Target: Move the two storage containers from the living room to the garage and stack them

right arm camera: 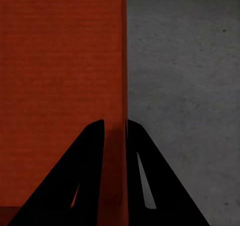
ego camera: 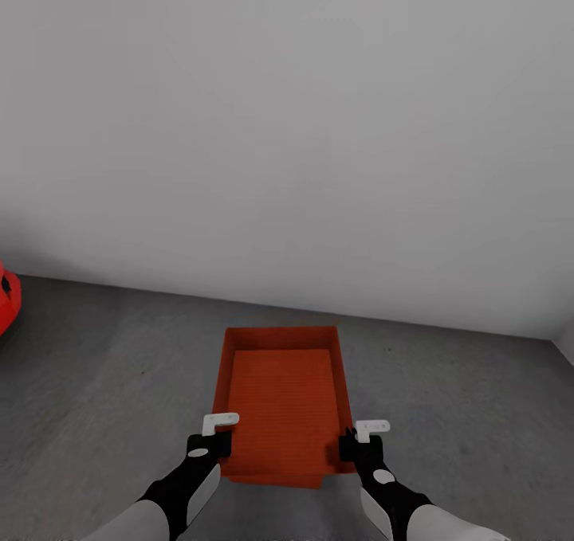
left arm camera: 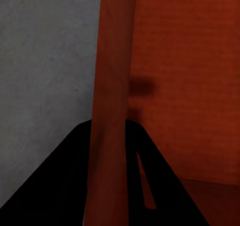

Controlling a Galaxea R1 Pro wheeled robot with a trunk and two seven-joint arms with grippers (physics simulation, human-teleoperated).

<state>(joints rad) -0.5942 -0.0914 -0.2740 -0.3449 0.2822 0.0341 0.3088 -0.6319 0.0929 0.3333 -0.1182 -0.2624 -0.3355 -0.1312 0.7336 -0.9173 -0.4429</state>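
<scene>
Our left pincer (ego camera: 214, 439) is closed on the left wall of the storage container (ego camera: 281, 397), near its corner closest to us; in the left wrist view the two black fingers (left arm camera: 75, 181) stand one on each side of that orange-red wall. Our right pincer (ego camera: 360, 439) grips the right wall in the same way, with one finger (right arm camera: 85, 171) inside the box and one outside. We hold the container level between both arms, over the dark grey concrete floor (ego camera: 104, 366) of the garage, in front of the pale grey wall (ego camera: 287, 127). Whether it touches the floor, we cannot tell. A part of the red car (ego camera: 6, 298) shows at the left edge of the head view.
</scene>
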